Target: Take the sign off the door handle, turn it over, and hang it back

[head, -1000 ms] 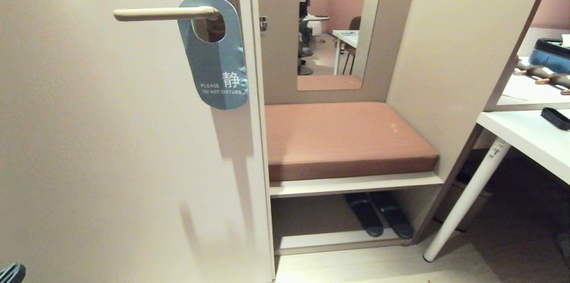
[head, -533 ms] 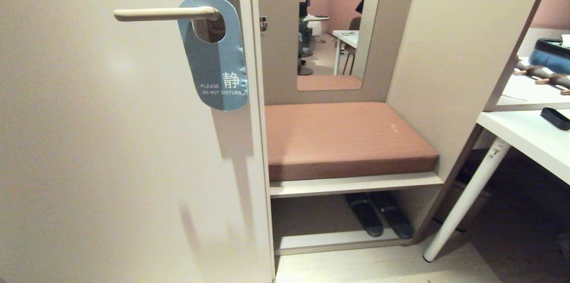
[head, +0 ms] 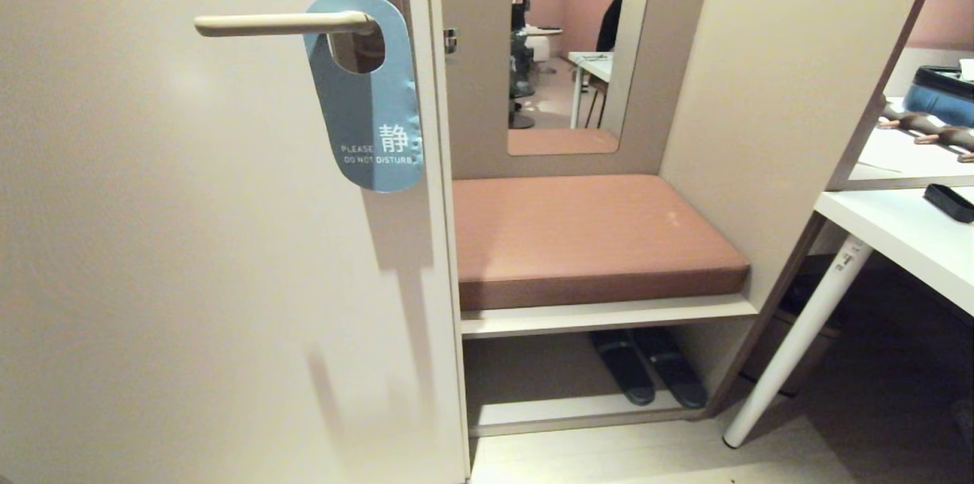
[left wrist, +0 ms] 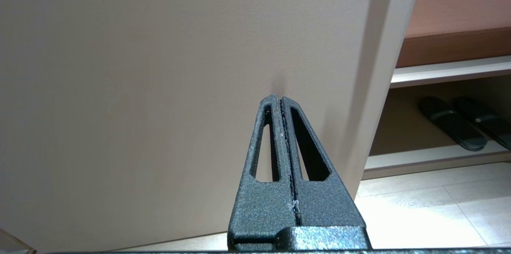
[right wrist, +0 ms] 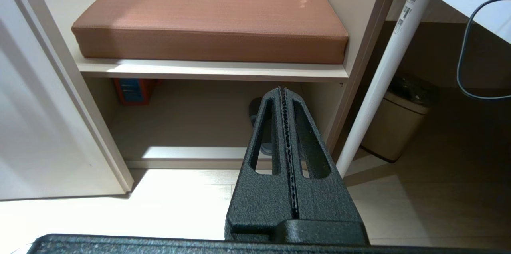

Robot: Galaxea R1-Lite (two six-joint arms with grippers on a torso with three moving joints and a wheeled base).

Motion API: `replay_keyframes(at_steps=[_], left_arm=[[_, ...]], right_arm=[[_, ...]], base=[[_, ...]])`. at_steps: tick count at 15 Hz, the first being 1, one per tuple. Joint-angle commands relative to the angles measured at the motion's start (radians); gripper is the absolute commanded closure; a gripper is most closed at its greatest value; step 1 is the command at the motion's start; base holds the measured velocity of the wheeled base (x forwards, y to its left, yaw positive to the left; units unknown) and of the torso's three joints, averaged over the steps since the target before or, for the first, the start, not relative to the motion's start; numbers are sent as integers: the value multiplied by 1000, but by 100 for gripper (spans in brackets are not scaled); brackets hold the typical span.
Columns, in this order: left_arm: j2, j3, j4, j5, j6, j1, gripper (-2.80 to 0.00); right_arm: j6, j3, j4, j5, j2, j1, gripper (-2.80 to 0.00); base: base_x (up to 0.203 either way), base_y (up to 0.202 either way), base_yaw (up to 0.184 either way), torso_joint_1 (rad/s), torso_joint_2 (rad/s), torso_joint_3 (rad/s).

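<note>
On the door handle point(head: 281, 23): the sign point(head: 367, 88), hung by its round hole at the backplate end, blue "PLEASE DO NOT DISTURB" face outward, lower end slanting toward the door edge; presumably so placed as the starting condition, since neither lifted nor turned. Below the handle, low before the door point(left wrist: 159, 66): left hand point(left wrist: 281, 100), fingers pressed together, nothing held, tip pointed at the bare panel; judged parked rather than reaching. Further from the handle, past the door edge: right hand point(right wrist: 282, 90), likewise closed and empty, aimed at the shelf space under the cushion point(right wrist: 211, 14). Head view only: handle, sign, mirror point(head: 567, 42); neither hand visible there. Wrist views only: both hands and their closed state; right wrist alone shows a small bin point(right wrist: 395, 124) and a red-and-blue item point(right wrist: 131, 90) under the shelf. Slippers point(left wrist: 459, 122) visible from head and left wrist.
</note>
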Motion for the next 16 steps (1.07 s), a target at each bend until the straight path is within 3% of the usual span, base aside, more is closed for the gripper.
replay_keyframes(at_steps=[1, 16], left_arm=[[0, 0, 0, 2, -2, 0, 0], [0, 0, 0, 6, -2, 0, 0]], right_arm=[[0, 0, 0, 1, 1, 0, 0], [-3, 0, 0, 1, 1, 0, 0]], base=[[0, 0, 0, 0, 0, 0], [0, 0, 0, 0, 0, 0]])
